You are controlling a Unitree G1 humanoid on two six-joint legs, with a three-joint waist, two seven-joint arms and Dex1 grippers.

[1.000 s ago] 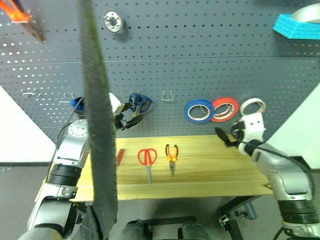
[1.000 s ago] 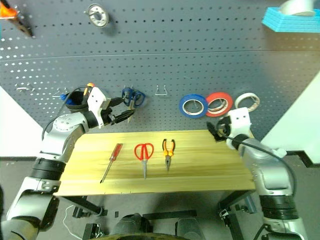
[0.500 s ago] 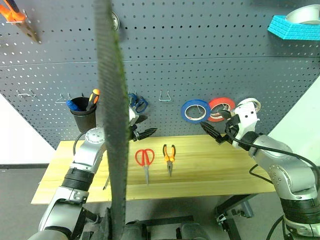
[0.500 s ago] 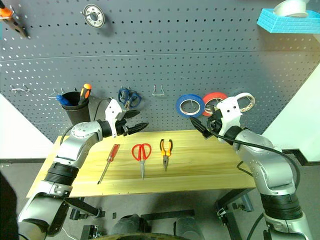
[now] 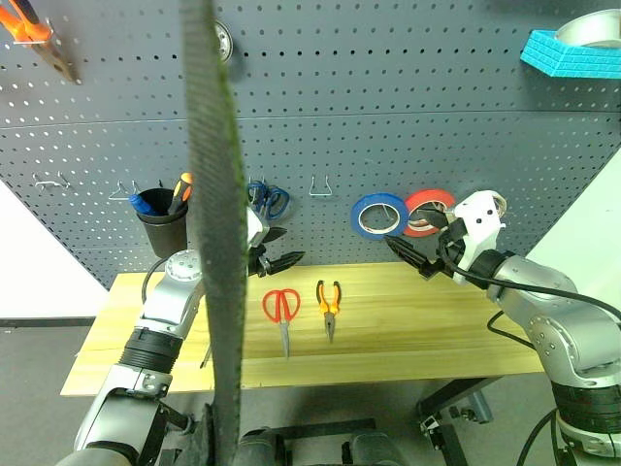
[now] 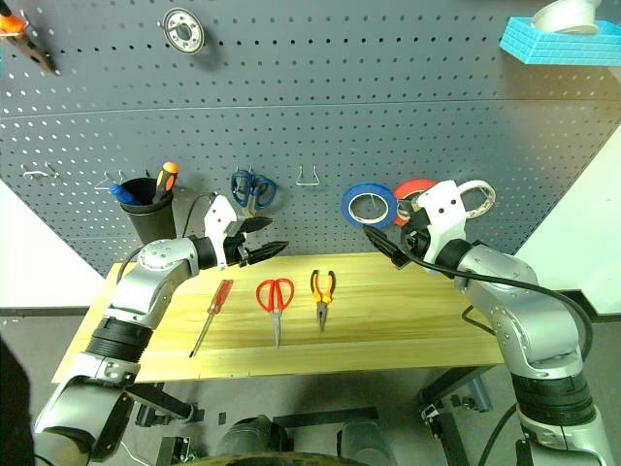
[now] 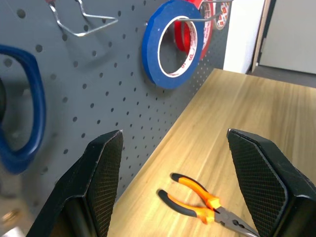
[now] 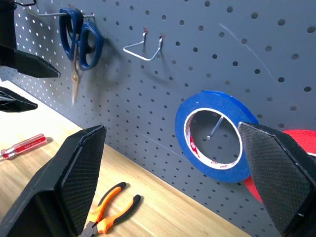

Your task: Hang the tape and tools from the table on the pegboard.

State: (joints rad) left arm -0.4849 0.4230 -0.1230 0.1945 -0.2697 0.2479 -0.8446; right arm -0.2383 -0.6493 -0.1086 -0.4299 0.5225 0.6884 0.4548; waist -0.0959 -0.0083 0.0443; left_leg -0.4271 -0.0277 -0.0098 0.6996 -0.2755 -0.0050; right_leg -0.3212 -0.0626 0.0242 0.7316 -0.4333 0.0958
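Since a second ago our right gripper [image 6: 383, 247] has risen and swung in toward the blue tape roll [image 6: 368, 205], and our left gripper [image 6: 264, 241] has dropped lower over the table [image 6: 388, 330]; the head camera has also shifted, so the whole scene sits differently. We see both claws spread apart and empty: the left wrist view shows wide daylight between its fingers [image 7: 101, 173], and the right wrist view shows the same.

We find the blue tape roll already hanging on a pegboard [image 6: 320, 116] hook, overlapping the front of the red-orange tape roll [image 6: 415, 197], with the white tape roll [image 6: 473, 197] further along. Our right gripper hovers just in front of and below the blue roll, apart from it.

On the table lie three tools in a row: the red-handled screwdriver [image 6: 212, 313], the red-handled scissors [image 6: 277, 301] and the orange-and-black pliers [image 6: 322, 293]. Our left gripper sits above the table's back edge, near the screwdriver's handle but not touching it. Blue-handled scissors [image 6: 249, 187] hang on the board just above it, beside an empty wire hook [image 6: 310, 177] and a black cup [image 6: 150, 216] holding an orange-handled screwdriver [image 6: 164, 179]
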